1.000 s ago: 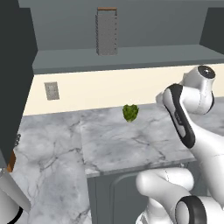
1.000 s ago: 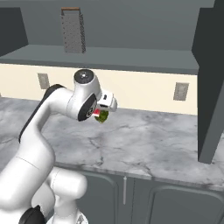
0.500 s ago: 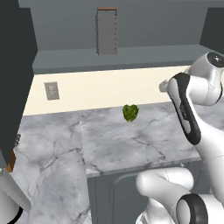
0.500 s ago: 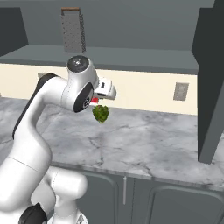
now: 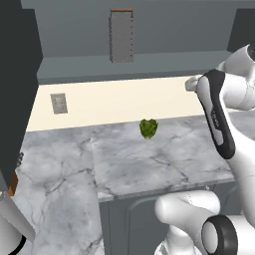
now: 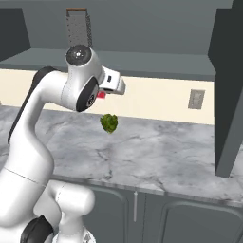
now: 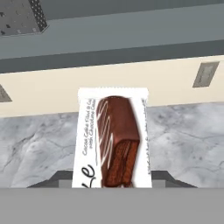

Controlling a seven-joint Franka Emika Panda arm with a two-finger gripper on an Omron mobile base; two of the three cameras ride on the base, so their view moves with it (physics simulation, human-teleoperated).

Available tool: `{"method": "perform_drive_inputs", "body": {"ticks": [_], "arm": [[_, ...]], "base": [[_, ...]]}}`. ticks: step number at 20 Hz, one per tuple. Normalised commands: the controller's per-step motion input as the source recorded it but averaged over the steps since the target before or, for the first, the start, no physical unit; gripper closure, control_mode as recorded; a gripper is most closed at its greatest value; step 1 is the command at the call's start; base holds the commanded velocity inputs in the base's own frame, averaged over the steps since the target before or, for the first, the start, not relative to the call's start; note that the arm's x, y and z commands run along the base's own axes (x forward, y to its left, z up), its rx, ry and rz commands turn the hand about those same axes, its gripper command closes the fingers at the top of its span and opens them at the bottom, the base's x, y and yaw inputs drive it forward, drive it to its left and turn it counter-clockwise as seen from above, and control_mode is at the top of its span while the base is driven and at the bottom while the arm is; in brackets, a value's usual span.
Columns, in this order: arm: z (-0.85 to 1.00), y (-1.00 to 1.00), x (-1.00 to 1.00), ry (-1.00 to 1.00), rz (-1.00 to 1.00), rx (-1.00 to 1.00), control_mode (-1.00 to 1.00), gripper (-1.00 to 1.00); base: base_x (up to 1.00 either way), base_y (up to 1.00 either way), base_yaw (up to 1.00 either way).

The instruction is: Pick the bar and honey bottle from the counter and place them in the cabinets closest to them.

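The robot is working on the first half of the task: the bar (image 7: 113, 139) is sitting clamped in the gripper (image 7: 111, 177), filling the centre of the hand view with its white wrapper and pictured chocolate standing on end, its lower end tucked between the two dark fingertips (image 7: 168, 176) at the bottom. In the right base view a sliver of red is peeking out beside the hand (image 6: 101, 94) at upper left centre, well above the counter (image 6: 156, 156).

The arm is carrying the packet in the air, not resting it on anything. Above the cream wall, in the upper part of each base view, an open grey shelf (image 5: 124, 67) is holding a metal grater (image 5: 122, 36); a dark cabinet side (image 6: 228, 85) is standing at the right edge. A green leafy lump (image 5: 148, 128) is lying on the counter, apart from the arm.

The next move is probably calling for a lift and reach toward the nearest cabinet opening, keeping the bar clear of the shelf's front lip and the grater before releasing.
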Motion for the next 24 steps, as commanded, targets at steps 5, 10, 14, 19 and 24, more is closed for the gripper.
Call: {"method": "perform_drive_inputs", "body": {"ticks": [5,10,14,19,24], "arm": [[0.47,0.03,-0.02,-0.1,0.0,0.0,-1.0,1.0],[0.41,0.08,-0.01,-0.13,0.0,-0.01,-1.0,1.0],[0.05,0.0,-0.08,-0.12,0.0,0.0,-1.0,1.0],[0.15,0.02,0.09,-0.12,0.0,0.0,-1.0,1.0],[0.13,0.03,0.31,-0.05,0.0,0.0,-1.0,1.0]], "base": [[0.0,0.0,0.0],[0.0,0.0,0.0],[0.0,0.0,0.0],[0.0,0.0,0.0],[0.0,0.0,0.0]]}}
